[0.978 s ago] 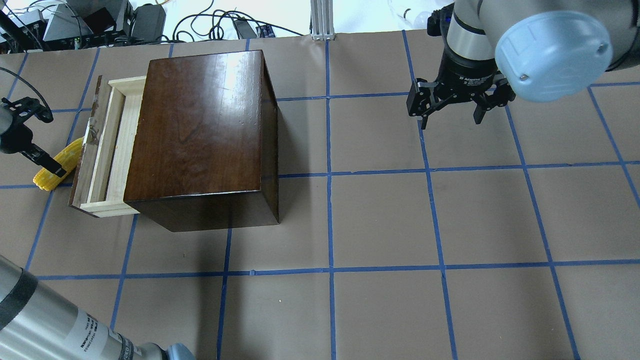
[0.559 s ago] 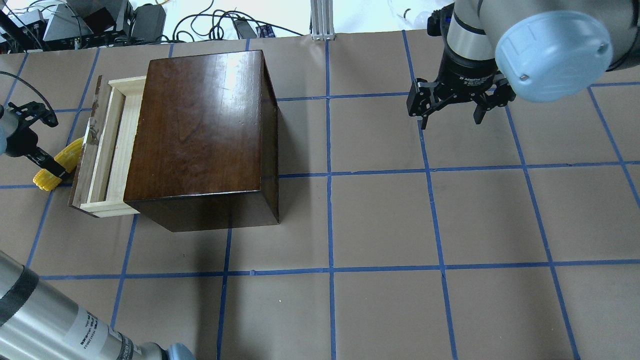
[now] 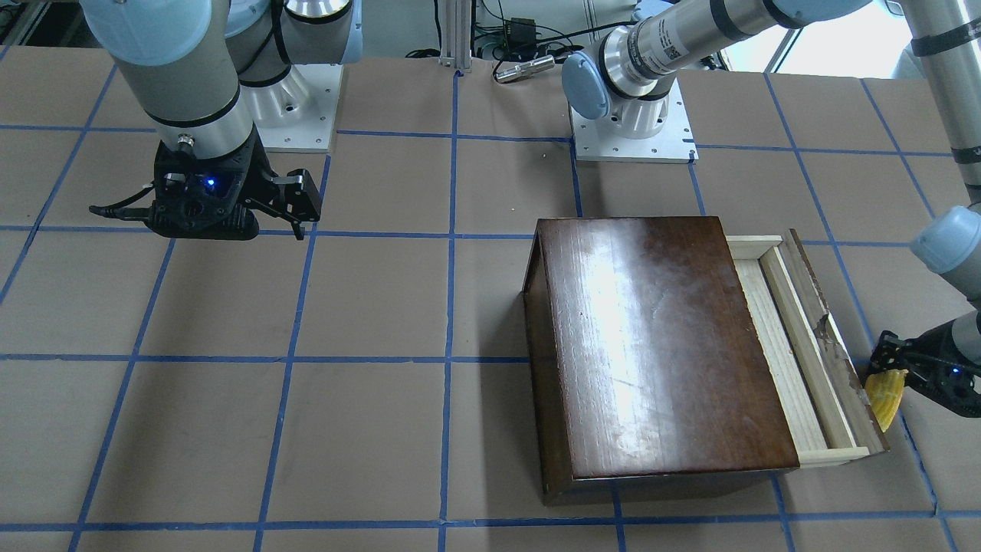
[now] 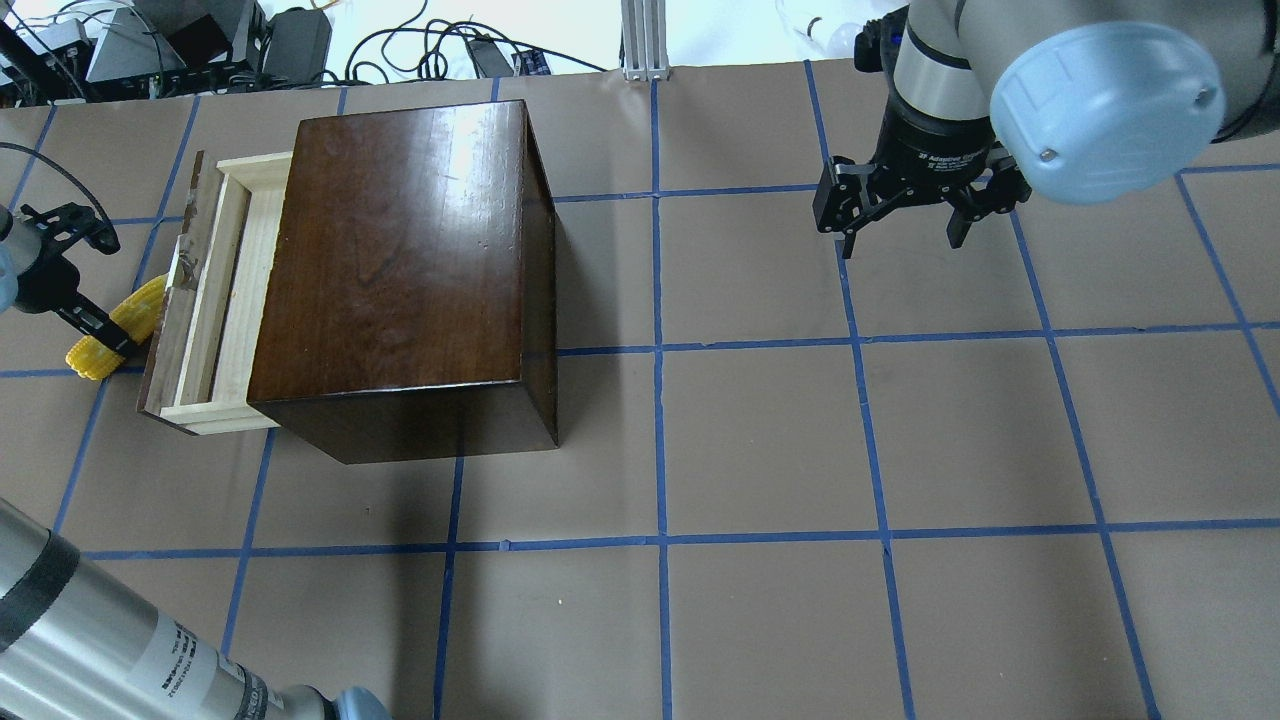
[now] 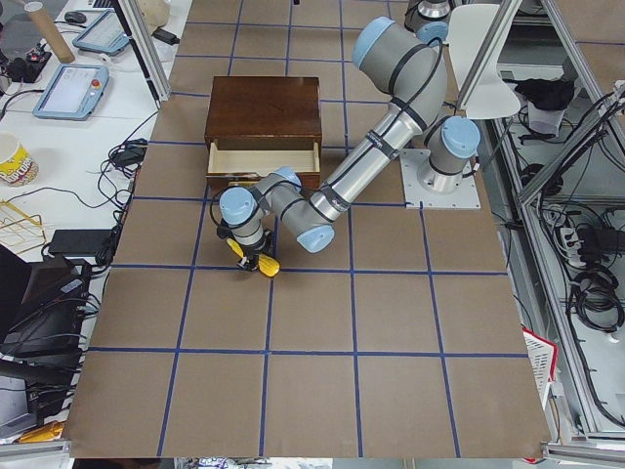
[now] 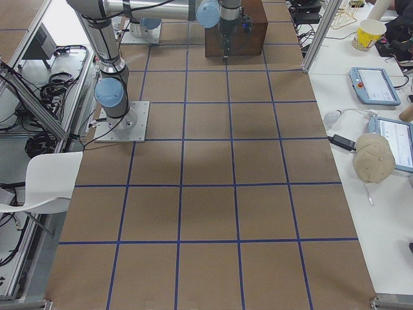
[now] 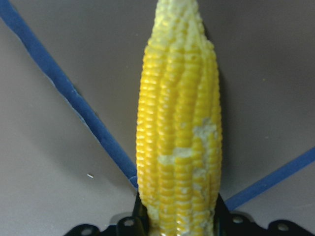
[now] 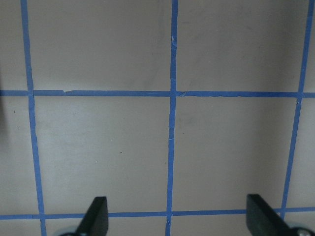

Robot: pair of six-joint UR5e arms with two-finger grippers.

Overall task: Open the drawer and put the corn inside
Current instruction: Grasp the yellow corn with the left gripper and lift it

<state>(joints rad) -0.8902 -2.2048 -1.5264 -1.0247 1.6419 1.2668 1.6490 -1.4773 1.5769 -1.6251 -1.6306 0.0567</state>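
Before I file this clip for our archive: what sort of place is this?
Probably a robotics lab workcell: the left arm and right arm are mounted on a table gridded with blue tape, and teach pendants and cables lie on side benches.

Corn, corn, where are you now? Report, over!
Left jaws shut on corn, beside drawer front panel. Right jaws open, empty. Drawer part open, nothing in visible tray.

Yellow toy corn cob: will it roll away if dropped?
Probably a little: the yellow toy corn cob is round, but its tapered tip would likely curve its roll. The bumpy kernel rows probably help the left gripper hold it.
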